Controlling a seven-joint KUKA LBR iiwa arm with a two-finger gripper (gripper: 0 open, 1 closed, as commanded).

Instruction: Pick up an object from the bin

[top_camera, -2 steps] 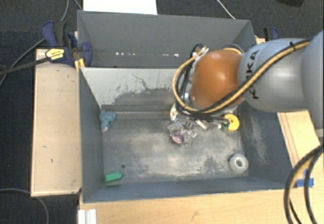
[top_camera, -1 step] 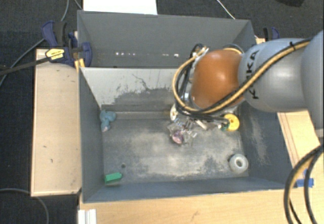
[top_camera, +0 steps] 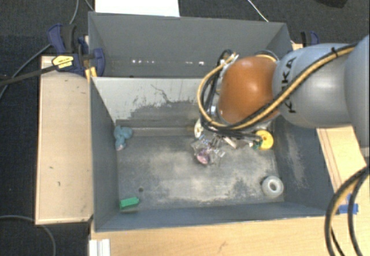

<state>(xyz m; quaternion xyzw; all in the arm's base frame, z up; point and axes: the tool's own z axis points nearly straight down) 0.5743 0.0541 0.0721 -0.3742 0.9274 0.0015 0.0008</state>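
A: We logged the claw (top_camera: 209, 146) low over the bin's floor (top_camera: 173, 182), near the back wall (top_camera: 150, 96). Open or closed? We could not tell; the orange cover (top_camera: 245, 90) hid it.

B: Agreed. Directly under the claw lay a small clear-and-purple thing (top_camera: 203, 157). We judged it the likeliest pick, since the claw stood straight over it.

A: The rest lay apart, leaving room. A yellow piece (top_camera: 265, 141) sat near its right, a grey ring (top_camera: 272, 185) right and forward, a blue lump (top_camera: 122, 136) well left, and a green block (top_camera: 129, 203) far left and forward.

B: The floor was scuffed grey metal. Black carpet (top_camera: 29, 18) lay beyond the pale wooden boards beside the bin.
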